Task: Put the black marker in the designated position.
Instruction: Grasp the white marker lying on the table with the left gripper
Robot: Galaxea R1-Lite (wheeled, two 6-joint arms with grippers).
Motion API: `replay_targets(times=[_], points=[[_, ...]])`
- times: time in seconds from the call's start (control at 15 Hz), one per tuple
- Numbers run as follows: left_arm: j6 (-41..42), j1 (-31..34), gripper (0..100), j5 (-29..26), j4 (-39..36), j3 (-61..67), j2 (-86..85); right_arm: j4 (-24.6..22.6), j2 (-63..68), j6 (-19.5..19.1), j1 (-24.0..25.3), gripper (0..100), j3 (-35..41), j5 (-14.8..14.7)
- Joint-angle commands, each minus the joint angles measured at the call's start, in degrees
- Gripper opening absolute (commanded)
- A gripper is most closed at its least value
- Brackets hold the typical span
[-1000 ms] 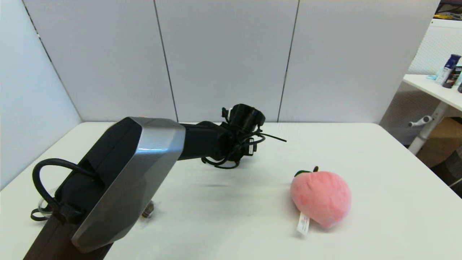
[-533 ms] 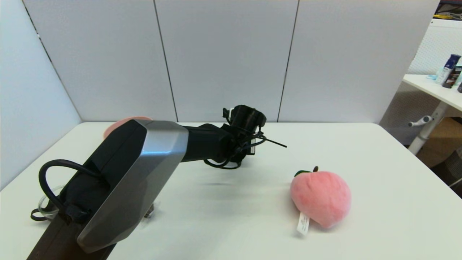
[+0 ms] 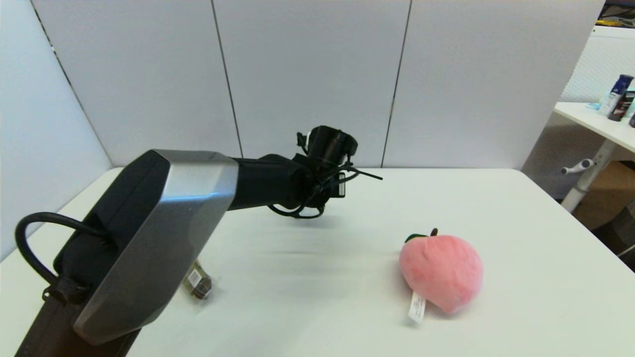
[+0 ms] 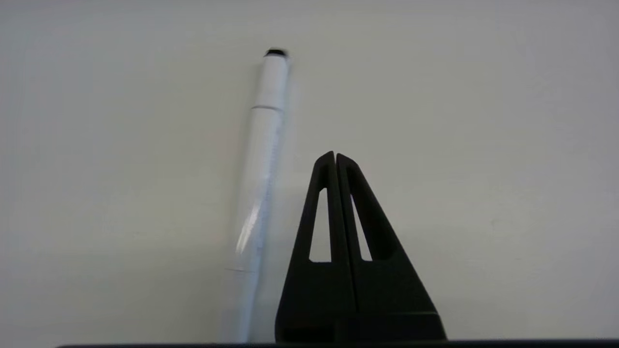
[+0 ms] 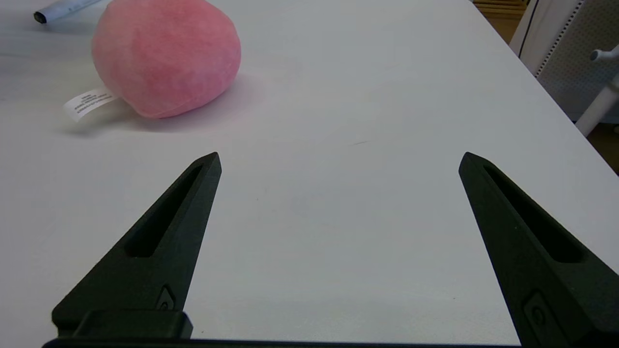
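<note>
Left pincer [image 4: 335, 157], pressed together, hovers beside the black marker [image 4: 261, 159] lying on the table [image 4: 483, 145].

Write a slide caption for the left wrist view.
Left end effector, shut and empty, above the white table with the black marker lying flat alongside it.

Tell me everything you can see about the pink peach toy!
The pink peach toy is a soft, fuzzy plush, round with a little point. A small green leaf and dark stem sit at its far end, and a white printed tag sticks out near the robot. It lies alone on the white table, touching nothing else.
</note>
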Motion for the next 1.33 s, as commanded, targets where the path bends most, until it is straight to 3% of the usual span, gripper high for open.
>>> replay_targets(times=[0.07, 0.2, 0.47, 0.8, 0.87, 1.33], points=[[2.02, 1.42, 0, 0.03, 5.06, 0.06, -11.80, 0.01, 0.07, -0.04, -0.02, 100, 0.00, 0.05], [3.95, 2.65, 0, 0.03, 5.50, 0.15, -14.17, 0.01, 0.07, -0.04, -0.02, 100, 0.00, 0.05], [8.26, 6.78, 0, 0.03, 13.32, 0.94, -19.97, 0.01, 0.07, -0.04, -0.02, 100, 0.00, 0.05], [9.66, 7.75, 0, -0.06, 13.94, 1.38, -21.38, 0.01, 0.07, -0.04, -0.02, 100, 0.00, 0.05], [9.49, 7.75, 100, -0.06, 13.94, 1.38, -21.38, 0.01, 0.07, -0.04, -0.02, 100, 0.00, 0.05], [9.58, 8.36, 100, -0.58, 13.76, 2.87, -21.03, 0.01, 0.07, -0.04, -0.02, 100, 0.00, 0.05]])
